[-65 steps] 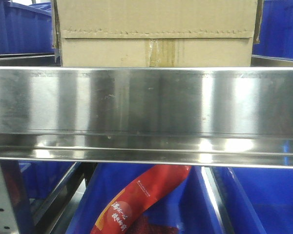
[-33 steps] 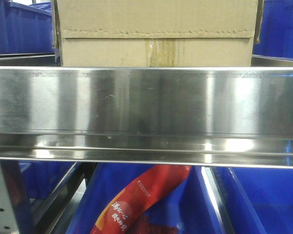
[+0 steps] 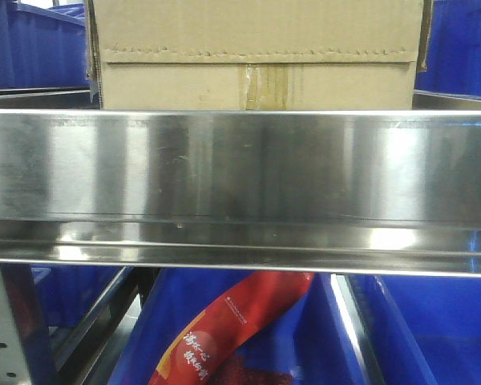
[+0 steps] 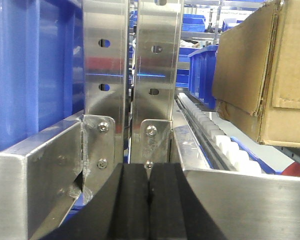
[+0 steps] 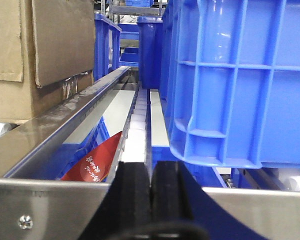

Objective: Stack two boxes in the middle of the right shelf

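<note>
Taking the cardboard box as the landmark: it sits on the steel shelf level, directly behind the broad shiny front lip, with its serrated flap edge and tape-stained centre seam facing the front camera. Only this one carton shows clearly; whether a second lies under or behind it cannot be told. Left of the box stand blue bins and the perforated grey uprights. The left gripper sits left of the box at the shelf's front edge, its black jaws pressed together on nothing. Below the box, under the shelf, a red packet lies in a blue bin. Right of the box, the right gripper has its jaws together too, beside a large blue crate.
</note>
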